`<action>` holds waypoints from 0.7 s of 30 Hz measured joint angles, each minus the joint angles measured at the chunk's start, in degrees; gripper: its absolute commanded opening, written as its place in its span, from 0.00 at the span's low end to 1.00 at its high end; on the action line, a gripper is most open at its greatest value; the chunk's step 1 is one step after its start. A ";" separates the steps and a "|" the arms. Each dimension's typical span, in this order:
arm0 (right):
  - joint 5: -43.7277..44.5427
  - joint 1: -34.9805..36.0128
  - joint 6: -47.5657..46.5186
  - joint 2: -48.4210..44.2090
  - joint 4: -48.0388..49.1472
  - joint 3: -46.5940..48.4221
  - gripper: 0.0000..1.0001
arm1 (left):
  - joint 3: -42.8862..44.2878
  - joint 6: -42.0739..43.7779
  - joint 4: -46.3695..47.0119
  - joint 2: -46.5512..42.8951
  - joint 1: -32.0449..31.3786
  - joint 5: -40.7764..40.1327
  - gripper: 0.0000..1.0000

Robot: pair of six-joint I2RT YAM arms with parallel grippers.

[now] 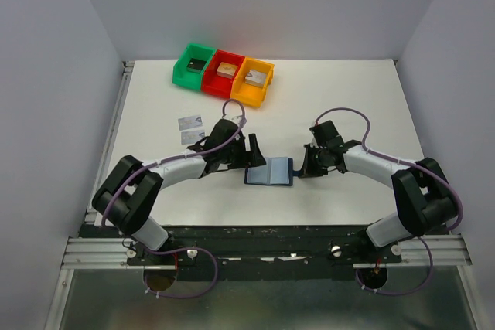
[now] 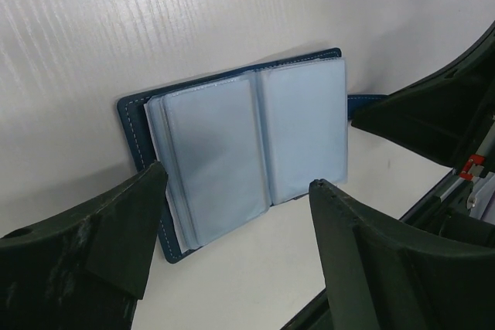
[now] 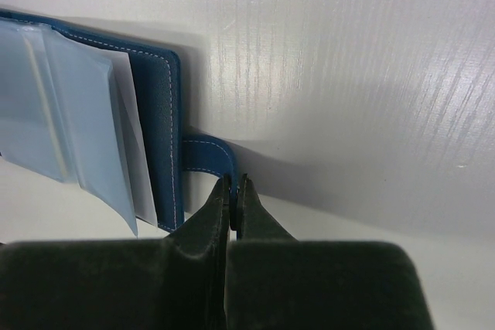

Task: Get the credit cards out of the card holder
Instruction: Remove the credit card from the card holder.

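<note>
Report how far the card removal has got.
Done: two silver cards lie on the table; the card holder's visible sleeves look empty. In hand: right gripper pinches the strap tab, left gripper hovers open. Left: cannot tell whether other sleeves hold cards.

Three plastic bins stand touching in a row near the far edge of the white bench (image 1: 348,106): green bin (image 1: 182,75), red bin (image 1: 213,86), orange bin (image 1: 247,98). Each holds a small block.

Your left arm (image 1: 174,166) stretched inward, elbow low | your left gripper (image 2: 238,179) aimed toward centre, jaws spread wide | your right arm (image 1: 379,166) folded inward | your right gripper (image 3: 235,191) aimed toward centre, jaws pressed together
</note>
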 measured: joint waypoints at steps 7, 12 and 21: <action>-0.15 0.00 -0.02 0.00 0.00 0.00 0.00 | 0.70 0.68 -0.15 2.01 -0.48 0.13 0.86; -0.37 0.00 -0.02 0.00 0.07 0.00 0.00 | 0.72 0.83 -0.15 2.89 -0.66 0.15 0.86; -0.79 0.00 0.00 0.07 0.52 0.00 0.00 | 1.11 1.09 -0.02 3.65 -1.03 0.85 0.84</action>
